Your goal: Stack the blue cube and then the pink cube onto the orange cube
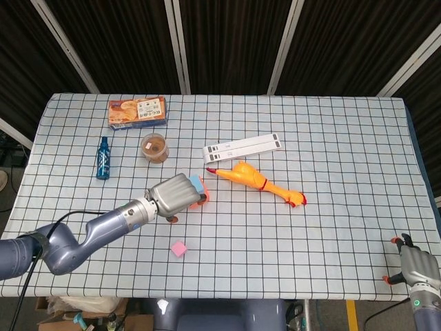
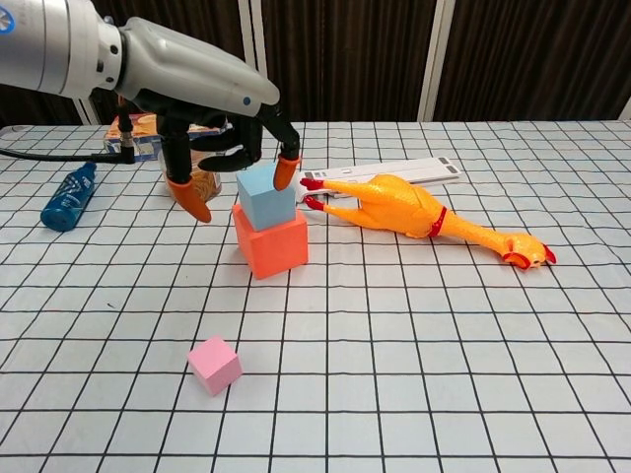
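Blue cube [image 2: 266, 195] atop orange cube [image 2: 270, 242], left robot hand [image 2: 212, 94] hovering above, fingers spread, empty

Three foam cubes: one small pink cube [image 2: 214, 364], one sky-blue cube [image 2: 265, 196], one larger orange cube [image 2: 270, 243]. One yellow rubber chicken [image 2: 414, 216], one blue bottle [image 2: 68, 197], one clear plastic jar [image 1: 154, 147], one flat printed box [image 1: 137, 111], one long white strip [image 1: 242, 146].

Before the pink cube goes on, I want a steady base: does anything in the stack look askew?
Slightly. The blue cube sits on the orange cube but twisted and shifted toward its back-left, not square with it. The left robot hand hovers open over it. The pink cube lies alone nearer the front edge.
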### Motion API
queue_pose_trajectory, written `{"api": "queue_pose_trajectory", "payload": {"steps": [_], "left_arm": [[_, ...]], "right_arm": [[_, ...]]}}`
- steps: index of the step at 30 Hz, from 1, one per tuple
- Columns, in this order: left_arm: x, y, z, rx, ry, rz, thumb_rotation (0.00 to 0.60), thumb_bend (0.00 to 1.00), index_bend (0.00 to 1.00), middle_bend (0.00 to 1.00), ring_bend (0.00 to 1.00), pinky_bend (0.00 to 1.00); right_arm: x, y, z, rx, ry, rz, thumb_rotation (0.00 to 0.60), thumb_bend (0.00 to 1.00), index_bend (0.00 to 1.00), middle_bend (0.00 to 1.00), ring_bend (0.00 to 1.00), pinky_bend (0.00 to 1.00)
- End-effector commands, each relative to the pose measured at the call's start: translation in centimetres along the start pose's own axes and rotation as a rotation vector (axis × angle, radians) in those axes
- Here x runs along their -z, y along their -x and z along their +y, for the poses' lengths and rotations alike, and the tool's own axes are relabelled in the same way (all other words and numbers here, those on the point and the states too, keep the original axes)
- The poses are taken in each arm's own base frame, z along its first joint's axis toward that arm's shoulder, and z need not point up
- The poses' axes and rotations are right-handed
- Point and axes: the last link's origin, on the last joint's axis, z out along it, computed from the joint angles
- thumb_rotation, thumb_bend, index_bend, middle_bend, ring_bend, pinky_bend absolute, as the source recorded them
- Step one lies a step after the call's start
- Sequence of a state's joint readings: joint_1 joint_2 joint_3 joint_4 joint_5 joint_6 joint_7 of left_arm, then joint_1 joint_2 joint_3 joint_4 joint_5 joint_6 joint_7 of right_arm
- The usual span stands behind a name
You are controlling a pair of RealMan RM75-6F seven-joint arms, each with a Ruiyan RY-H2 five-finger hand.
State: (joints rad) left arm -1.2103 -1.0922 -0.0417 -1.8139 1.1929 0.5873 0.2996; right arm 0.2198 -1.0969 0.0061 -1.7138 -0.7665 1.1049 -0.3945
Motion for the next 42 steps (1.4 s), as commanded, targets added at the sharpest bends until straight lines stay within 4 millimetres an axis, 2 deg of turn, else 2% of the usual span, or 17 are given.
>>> {"api": "queue_pose_trajectory", "payload": {"steps": [1,10,15,18,24,31,42], "left_arm": [[-0.1,0.3,0.3,-0.011,0.013,-0.004,0.600,0.07,0.36,0.74,0.74,0.98],[0.0,2.4,2.2,0.045,0.060,-0.093,0.600,0.07,0.35,0.74,0.75,0.98],[0.4,2.8,3.3,0.048,0.078,-0.128,0.600,0.08,0.37,0.74,0.75,0.99],[0.7,3.1,3.2,0.030,0.059,-0.141,0.600,0.08,0.38,0.75,0.75,0.99],[1.3,5.2,2.7,0.029,-0.011,-0.193,0.600,0.08,0.38,0.75,0.75,0.99],[1.5,7.0,3.6,0.035,-0.051,-0.210,0.600,0.09,0.40,0.76,0.76,0.99],[1.5,7.9,4.6,-0.018,-0.054,-0.178,0.600,0.09,0.42,0.76,0.77,0.99]], "right_arm": [[0.0,0.0,0.0,-0.003,0.001,-0.001,0.600,0.12,0.21,0.07,0.24,0.26],[-0.2,0.1,0.2,-0.006,0.003,-0.011,0.600,0.12,0.21,0.07,0.24,0.26],[-0.2,0.0,0.2,-0.010,0.003,-0.007,0.600,0.12,0.21,0.07,0.24,0.26],[-0.1,-0.1,0.3,-0.015,0.001,-0.008,0.600,0.12,0.21,0.07,0.24,0.26],[0.0,-0.2,0.4,-0.020,-0.006,-0.006,0.600,0.12,0.21,0.07,0.24,0.26],[0.1,-0.3,0.4,-0.031,-0.016,-0.003,0.600,0.12,0.21,0.07,0.24,0.26],[0.4,-0.7,0.4,-0.048,-0.031,0.005,0.600,0.12,0.21,0.07,0.24,0.26]]}}
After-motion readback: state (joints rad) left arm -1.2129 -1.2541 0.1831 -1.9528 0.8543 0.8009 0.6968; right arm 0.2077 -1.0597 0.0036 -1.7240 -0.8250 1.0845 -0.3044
